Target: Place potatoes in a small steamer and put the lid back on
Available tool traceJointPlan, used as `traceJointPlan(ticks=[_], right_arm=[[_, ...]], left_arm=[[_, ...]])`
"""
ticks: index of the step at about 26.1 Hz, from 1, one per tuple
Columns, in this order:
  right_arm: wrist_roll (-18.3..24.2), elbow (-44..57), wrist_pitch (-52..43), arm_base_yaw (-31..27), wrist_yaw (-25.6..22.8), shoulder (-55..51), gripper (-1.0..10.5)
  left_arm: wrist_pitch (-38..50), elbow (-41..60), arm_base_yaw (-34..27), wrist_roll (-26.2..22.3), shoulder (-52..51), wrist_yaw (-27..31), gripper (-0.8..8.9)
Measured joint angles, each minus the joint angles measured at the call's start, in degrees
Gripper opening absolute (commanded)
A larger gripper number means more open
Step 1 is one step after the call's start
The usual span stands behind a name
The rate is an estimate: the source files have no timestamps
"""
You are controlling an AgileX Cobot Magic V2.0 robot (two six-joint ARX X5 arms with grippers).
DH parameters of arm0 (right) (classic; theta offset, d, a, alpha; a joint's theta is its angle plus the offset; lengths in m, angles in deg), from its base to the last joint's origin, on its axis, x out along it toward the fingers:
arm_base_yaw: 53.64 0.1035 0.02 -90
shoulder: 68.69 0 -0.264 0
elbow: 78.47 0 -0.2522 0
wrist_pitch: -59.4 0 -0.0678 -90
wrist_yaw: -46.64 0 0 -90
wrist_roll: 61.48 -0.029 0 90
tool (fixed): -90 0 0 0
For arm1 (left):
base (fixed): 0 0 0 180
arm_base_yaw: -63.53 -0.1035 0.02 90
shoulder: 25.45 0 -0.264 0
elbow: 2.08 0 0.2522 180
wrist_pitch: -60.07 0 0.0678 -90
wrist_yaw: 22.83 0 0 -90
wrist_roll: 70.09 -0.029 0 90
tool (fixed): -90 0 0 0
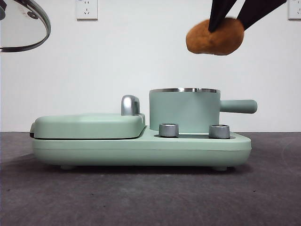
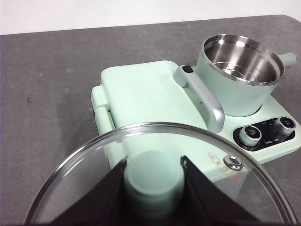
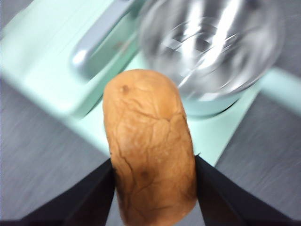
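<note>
Right pincer [image 3: 153, 162] is gripping the potato [image 3: 149, 146] between its 2 jaws, holding it in the air above the steamer [image 1: 184, 110] and a little toward its side handle, well clear of the rim. Left pincer [image 2: 154, 165] is clamping the lid [image 2: 75, 174] by its green knob [image 2: 154, 181], holding it high off to the griddle side of the appliance [image 1: 141, 148]. That appliance is sitting on the grey bench [image 1: 141, 197], with the steamer standing open on it beside the flat griddle cover [image 1: 89, 125], its steel inside bare, behind 2 dials [image 1: 169, 130]
</note>
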Motion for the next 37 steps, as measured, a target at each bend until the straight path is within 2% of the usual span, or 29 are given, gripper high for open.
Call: traceJointPlan(ticks=[7, 15, 27, 33, 37], right_arm=[[4.0, -8.8, -2.3, -4.0, 0.1, 11.8, 2.3], [8.2, -16.4, -4.6, -5.0, 0.2, 22.9, 2.3], [11.8, -17.5, -10.3, -5.0, -0.1, 32.2, 2.3], [11.8, -17.5, -10.4, -5.0, -0.2, 33.2, 2.3], [11.8, -17.5, -10.4, -5.0, -0.2, 33.4, 3.2]], left_arm=[[0.9, 0.0, 0.0, 0.0, 0.0, 0.0, 0.09], [1.5, 0.0, 0.0, 0.0, 0.0, 0.0, 0.09], [1.6, 0.0, 0.0, 0.0, 0.0, 0.0, 0.09], [1.6, 0.0, 0.0, 0.0, 0.0, 0.0, 0.09], [1.6, 0.0, 0.0, 0.0, 0.0, 0.0, 0.09]])
